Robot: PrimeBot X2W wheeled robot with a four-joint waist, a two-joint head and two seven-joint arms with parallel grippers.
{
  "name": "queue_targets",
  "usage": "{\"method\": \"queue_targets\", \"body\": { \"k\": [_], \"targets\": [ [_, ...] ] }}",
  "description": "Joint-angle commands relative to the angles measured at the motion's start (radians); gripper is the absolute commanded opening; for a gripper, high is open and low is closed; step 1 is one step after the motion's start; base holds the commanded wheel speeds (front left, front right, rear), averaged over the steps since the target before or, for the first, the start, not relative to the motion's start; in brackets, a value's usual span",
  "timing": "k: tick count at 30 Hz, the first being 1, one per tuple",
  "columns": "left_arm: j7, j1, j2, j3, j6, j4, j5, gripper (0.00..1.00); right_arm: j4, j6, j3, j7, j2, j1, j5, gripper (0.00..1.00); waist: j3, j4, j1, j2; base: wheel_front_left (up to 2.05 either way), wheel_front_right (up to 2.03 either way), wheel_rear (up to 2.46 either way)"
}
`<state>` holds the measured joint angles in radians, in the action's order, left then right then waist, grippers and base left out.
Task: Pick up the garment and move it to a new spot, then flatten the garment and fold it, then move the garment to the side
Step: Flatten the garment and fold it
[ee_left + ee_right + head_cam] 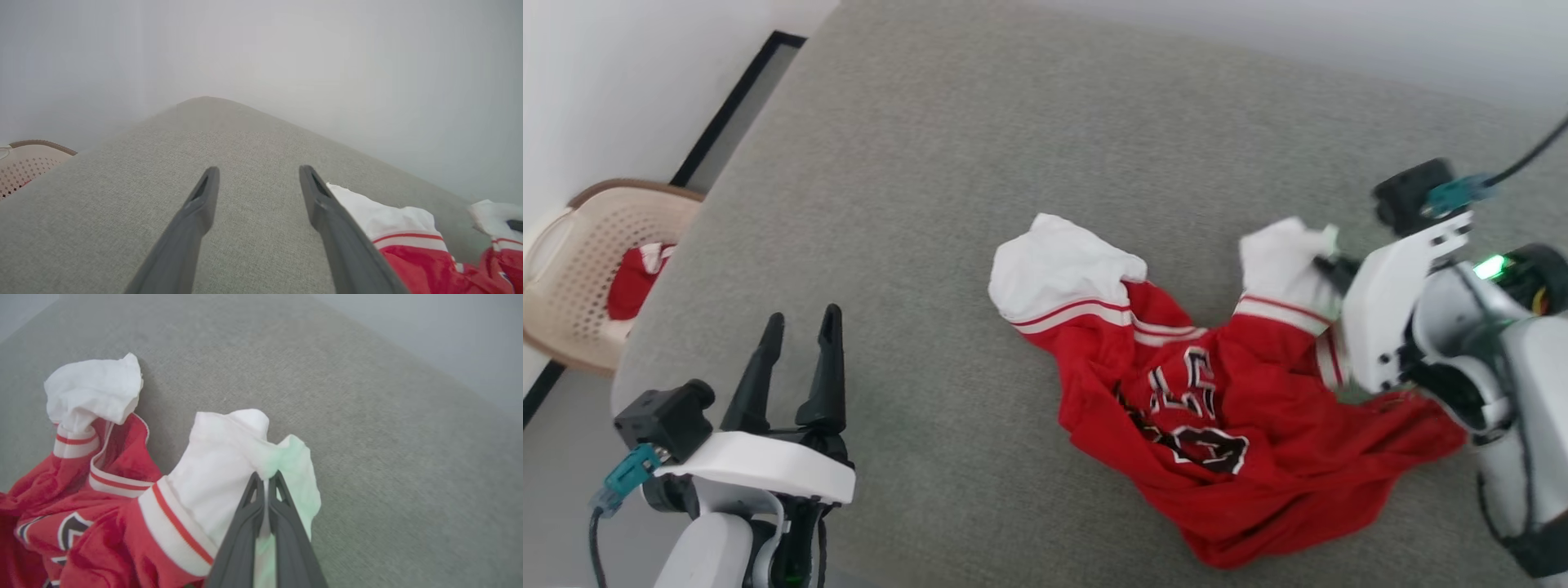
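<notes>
The garment [1225, 441] is a red T-shirt with white sleeves, striped trim and a dark-and-white print, lying crumpled on the grey fabric surface [947, 180]. My right gripper [267, 477] is shut on the garment's right white sleeve [229, 457], with a fold of cloth pinched between the two fingers. In the head view that gripper [1327, 265] sits at the sleeve's right edge. The other white sleeve [1058, 265] lies loose to the left. My left gripper [800, 331] stands open at the lower left, well apart from the garment [412, 249], with nothing between its fingers [204, 192].
A beige perforated basket [572, 269] holding red cloth stands off the surface's left edge, also seen in the left wrist view [24, 163]. A pale wall runs behind the surface. A dark cable [1531, 155] leads off my right wrist.
</notes>
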<state>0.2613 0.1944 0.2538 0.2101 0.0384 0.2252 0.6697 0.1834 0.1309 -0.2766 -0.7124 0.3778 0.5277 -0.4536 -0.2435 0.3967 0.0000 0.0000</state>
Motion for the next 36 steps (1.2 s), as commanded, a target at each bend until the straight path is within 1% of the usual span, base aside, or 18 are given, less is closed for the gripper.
{"method": "queue_targets", "body": {
  "k": [1, 7, 10, 11, 12, 13, 16, 20, 21, 22, 23, 24, 25, 28, 32, 36],
  "targets": [
    [0.005, -0.017, -0.002, -0.015, 0.007, -0.005, -0.017, 1.00, -0.037, 0.000, 0.017, 0.001, 0.012, -0.010, -0.013, 0.00, 0.010, -0.028, 0.0000, 0.0000, 0.00, 0.00, 0.00],
    [0.005, -0.040, -0.009, -0.054, 0.013, -0.020, -0.038, 1.00, -0.179, 0.000, 0.120, -0.006, 0.046, -0.066, -0.032, 0.00, 0.023, -0.082, 0.0000, 0.0000, 0.00, 0.00, 0.00],
    [0.005, -0.046, -0.007, -0.068, 0.011, -0.024, -0.047, 1.00, -0.248, 0.000, 0.188, -0.013, 0.059, -0.131, -0.041, 0.00, 0.029, -0.103, 0.0000, 0.0000, 0.00, 0.00, 0.00],
    [0.005, -0.050, -0.007, -0.071, 0.011, -0.025, -0.049, 1.00, -0.265, 0.000, 0.219, -0.015, 0.056, -0.158, -0.038, 0.00, 0.030, -0.110, 0.0000, 0.0000, 0.00, 0.00, 0.00],
    [0.005, -0.050, -0.007, -0.071, 0.011, -0.025, -0.049, 1.00, -0.265, 0.000, 0.219, -0.015, 0.056, -0.158, -0.038, 0.00, 0.030, -0.110, 0.0000, 0.0000, 0.00, 0.00, 0.00],
    [0.005, -0.054, -0.005, -0.074, 0.011, -0.025, -0.053, 1.00, -0.280, 0.000, 0.242, -0.020, 0.055, -0.187, -0.034, 0.00, 0.031, -0.116, 0.0000, 0.0000, 0.00, 0.00, 0.00],
    [0.005, -0.056, -0.007, -0.079, 0.012, -0.027, -0.056, 1.00, -0.302, 0.000, 0.333, -0.020, 0.029, -0.277, -0.033, 0.00, 0.032, -0.130, 0.0000, 0.0000, 0.00, 0.00, 0.00],
    [0.005, -0.053, -0.004, -0.082, 0.017, -0.024, -0.057, 1.00, -0.281, 0.000, 0.407, 0.015, -0.005, -0.365, -0.018, 0.00, 0.029, -0.147, 0.0000, 0.0000, 0.00, 0.00, 0.00],
    [0.005, -0.050, 0.000, -0.080, 0.019, -0.022, -0.059, 1.00, -0.269, 0.000, 0.412, 0.028, -0.014, -0.376, -0.012, 0.04, 0.029, -0.151, 0.0000, 0.0000, 0.00, 0.00, 0.00],
    [0.003, -0.048, 0.003, -0.078, 0.020, -0.020, -0.061, 1.00, -0.250, 0.000, 0.418, 0.041, -0.034, -0.381, -0.018, 0.26, 0.030, -0.156, 0.0000, 0.0000, 0.00, 0.00, 0.00],
    [-0.002, -0.045, 0.006, -0.075, 0.022, -0.017, -0.061, 1.00, -0.232, 0.000, 0.416, 0.048, -0.041, -0.388, -0.011, 0.38, 0.031, -0.160, 0.0000, 0.0000, 0.00, 0.00, 0.00],
    [-0.007, -0.040, 0.009, -0.074, 0.022, -0.016, -0.060, 1.00, -0.213, 0.000, 0.411, 0.052, -0.049, -0.389, -0.009, 0.56, 0.032, -0.165, 0.0000, 0.0000, 0.00, 0.00, 0.00],
    [-0.011, -0.035, 0.014, -0.071, 0.024, -0.017, -0.061, 1.00, -0.195, 0.000, 0.409, 0.059, -0.060, -0.381, -0.012, 1.00, 0.033, -0.169, 0.0000, 0.0000, 0.00, 0.00, 0.00],
    [-0.035, -0.023, 0.029, -0.061, 0.032, -0.019, -0.061, 1.00, -0.153, 0.000, 0.384, 0.073, -0.072, -0.356, -0.012, 1.00, 0.038, -0.184, 0.0000, 0.0000, 0.00, 0.00, 0.00],
    [-0.095, 0.005, 0.057, -0.033, 0.047, -0.040, -0.059, 1.00, -0.129, 0.000, 0.357, 0.092, -0.060, -0.322, -0.016, 1.00, 0.043, -0.204, 0.0000, 0.0000, 0.00, 0.00, 0.00],
    [-0.212, 0.055, 0.089, 0.012, 0.068, -0.075, -0.025, 1.00, -0.146, 0.000, 0.350, 0.117, -0.056, -0.303, -0.023, 1.00, 0.048, -0.227, 0.0000, 0.0000, 0.00, 0.00, 0.00]
  ]
}}
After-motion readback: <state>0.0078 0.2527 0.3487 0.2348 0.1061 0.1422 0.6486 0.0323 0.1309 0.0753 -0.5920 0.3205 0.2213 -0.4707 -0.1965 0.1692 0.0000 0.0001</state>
